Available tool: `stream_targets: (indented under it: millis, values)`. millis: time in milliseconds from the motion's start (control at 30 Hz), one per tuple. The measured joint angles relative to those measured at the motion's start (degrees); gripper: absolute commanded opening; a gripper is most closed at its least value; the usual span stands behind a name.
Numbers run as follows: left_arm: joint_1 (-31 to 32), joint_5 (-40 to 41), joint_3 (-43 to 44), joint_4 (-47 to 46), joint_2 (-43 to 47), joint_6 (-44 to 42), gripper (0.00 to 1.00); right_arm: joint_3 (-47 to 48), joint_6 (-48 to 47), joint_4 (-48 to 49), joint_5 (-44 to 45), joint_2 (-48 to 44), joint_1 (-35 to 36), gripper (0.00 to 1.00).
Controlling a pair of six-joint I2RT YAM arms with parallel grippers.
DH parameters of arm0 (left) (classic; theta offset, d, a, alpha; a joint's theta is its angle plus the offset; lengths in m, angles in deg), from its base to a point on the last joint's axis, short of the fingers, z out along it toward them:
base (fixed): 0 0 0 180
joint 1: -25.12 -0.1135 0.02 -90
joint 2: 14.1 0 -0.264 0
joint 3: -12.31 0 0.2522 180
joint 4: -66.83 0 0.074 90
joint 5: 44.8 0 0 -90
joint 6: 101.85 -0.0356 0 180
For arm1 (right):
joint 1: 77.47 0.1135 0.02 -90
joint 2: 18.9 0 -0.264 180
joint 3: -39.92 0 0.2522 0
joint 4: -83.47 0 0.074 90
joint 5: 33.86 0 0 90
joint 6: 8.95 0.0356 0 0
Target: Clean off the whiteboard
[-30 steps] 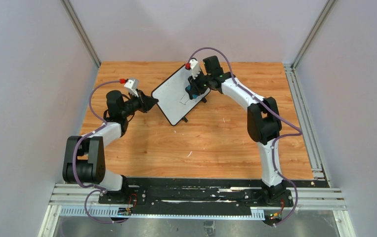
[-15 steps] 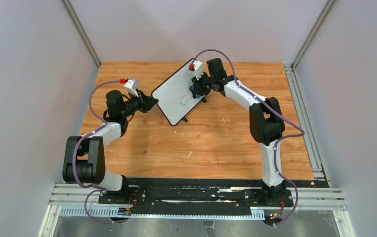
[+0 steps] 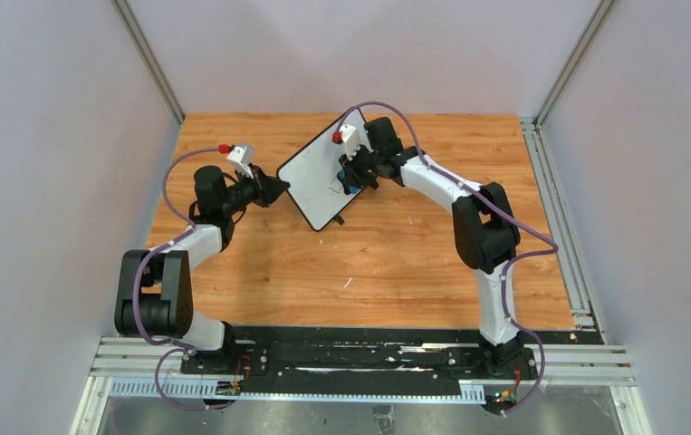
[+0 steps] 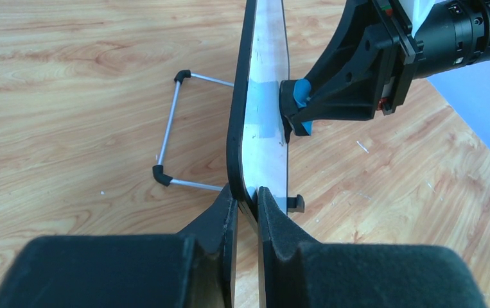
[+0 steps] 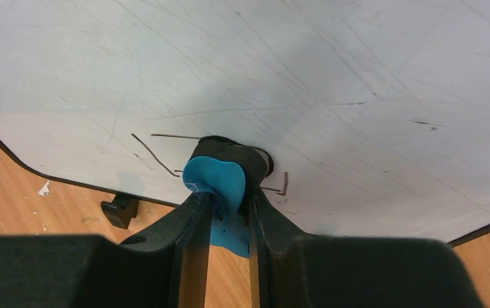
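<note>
Wood-grain desk (image 3: 396, 263) carries the whiteboard (image 3: 312, 181), which stands tilted on its edge toward the far-middle of the desk, between the two arms. It's propped at the back by a thin wire stand (image 4: 168, 138) w/ black corner caps. L pincer (image 4: 245, 196) is clenched on the board's black-framed edge by a rounded corner, one finger on the back and the other on the white face. R pincer (image 5: 225, 192) is clenched on a blue eraser (image 5: 219, 179), w/ its dark pad pressed against the white face, approx mid-board in the top view. Thin black pen strokes (image 5: 155, 154) show just left of the pad, plus a short hooked one just right of it. Faint grey scratches run across the rest of the surface. Two small black feet sit under the board's lower edge, touching the desk. Small white flecks (image 5: 43, 188) lie on the wood nr the board.
</note>
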Motion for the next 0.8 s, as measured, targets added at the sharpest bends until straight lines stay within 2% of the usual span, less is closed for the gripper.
stream_targets:
  millis: [500, 800]
  values:
    - [0.0, 0.0, 0.0, 0.1, 0.1, -0.2, 0.00, -2.3, 1.0, -0.4, -0.6, -1.6, 4.7, 0.01]
    - [0.0, -0.1, 0.0, 0.1, 0.1, -0.2, 0.00, -3.3, 1.0, -0.3, -0.5, -1.9, 4.5, 0.01]
